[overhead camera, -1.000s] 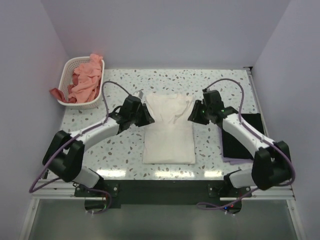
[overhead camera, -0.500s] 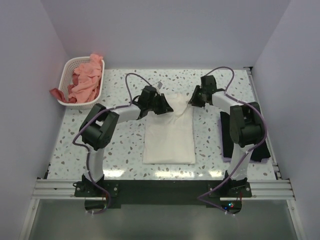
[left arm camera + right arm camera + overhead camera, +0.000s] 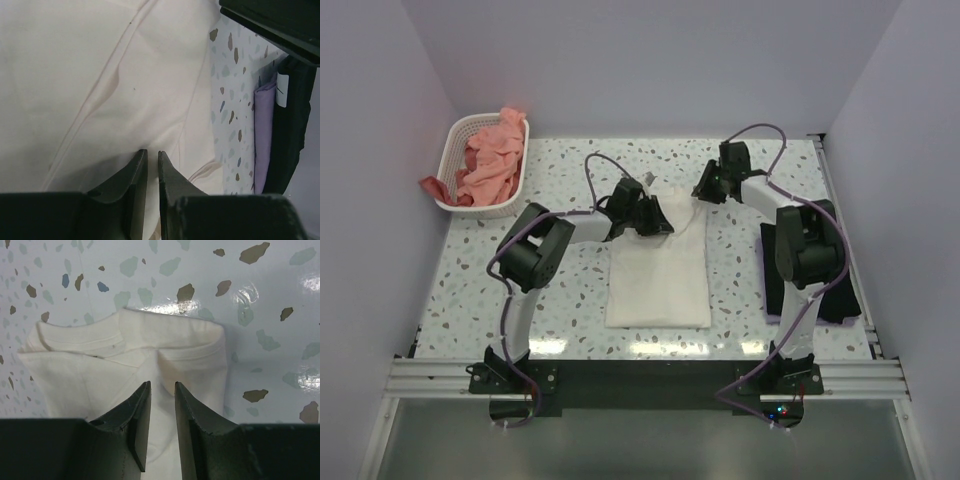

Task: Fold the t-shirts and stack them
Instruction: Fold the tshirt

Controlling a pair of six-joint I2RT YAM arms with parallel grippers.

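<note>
The cream-white t-shirt [image 3: 658,275] lies as a long folded rectangle in the middle of the table. My left gripper [image 3: 658,222] is at its middle, with the jaws nearly closed and pinching cream cloth [image 3: 100,75] at the tips [image 3: 152,152]. My right gripper [image 3: 703,193] is at the shirt's far right corner, where a raised fold of the shirt [image 3: 190,347] runs between its jaws [image 3: 162,385]. A black t-shirt [image 3: 835,300] on a lilac one lies at the right, partly hidden by the right arm. Salmon-pink t-shirts [image 3: 490,160] fill the basket.
The white perforated basket [image 3: 455,200] stands at the far left corner, with pink cloth hanging over its rim. The lilac [image 3: 265,125] and black [image 3: 292,115] folded shirts show at the right edge of the left wrist view. Grey walls enclose the table on three sides.
The right gripper moved from the shirt's side toward its far edge, the left one in over its middle, and the arms folded in toward the centre. The shirt's far end is narrower now.
</note>
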